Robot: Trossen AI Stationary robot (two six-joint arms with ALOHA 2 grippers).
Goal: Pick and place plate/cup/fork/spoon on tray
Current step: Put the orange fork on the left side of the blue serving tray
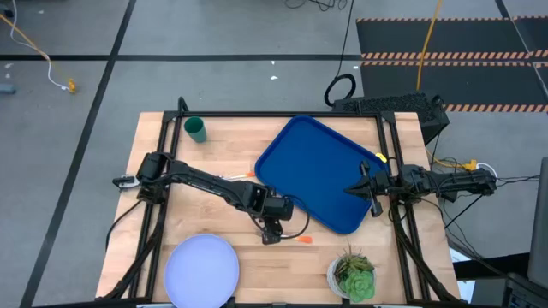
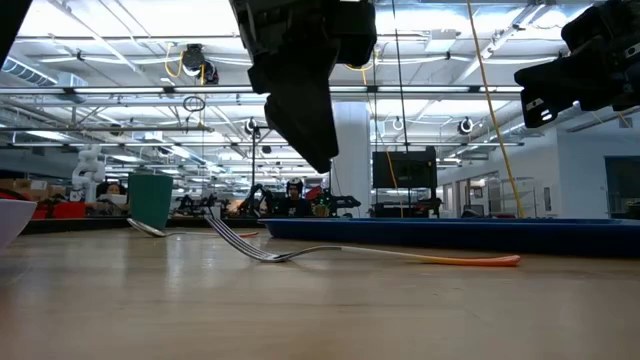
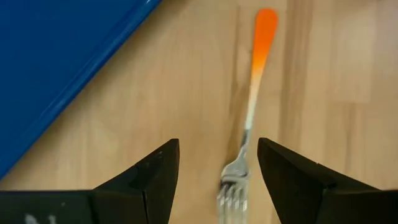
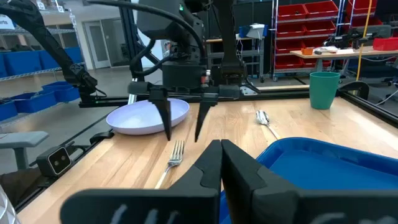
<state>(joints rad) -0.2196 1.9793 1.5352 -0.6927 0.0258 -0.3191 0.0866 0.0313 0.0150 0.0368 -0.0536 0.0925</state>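
Note:
The fork [image 3: 245,124] lies flat on the wooden table just off the blue tray's near edge [image 1: 321,171], orange handle [image 1: 306,240] pointing right. My left gripper [image 1: 272,229] hovers open above its tines [image 3: 231,190], a finger on each side, clear of them in the low view [image 2: 305,110]. The spoon [image 4: 263,116] lies on the table left of the tray. The green cup [image 1: 196,128] stands at the far left. The plate [image 1: 201,267] rests at the near edge. My right gripper [image 1: 361,190] is shut and empty, raised over the tray's right part.
A white pot with a green plant [image 1: 352,274] stands at the near right, close to the tray's near corner. Bare wood lies between the plate and the fork. The black frame rails [image 1: 163,145] run along the table's left and right sides.

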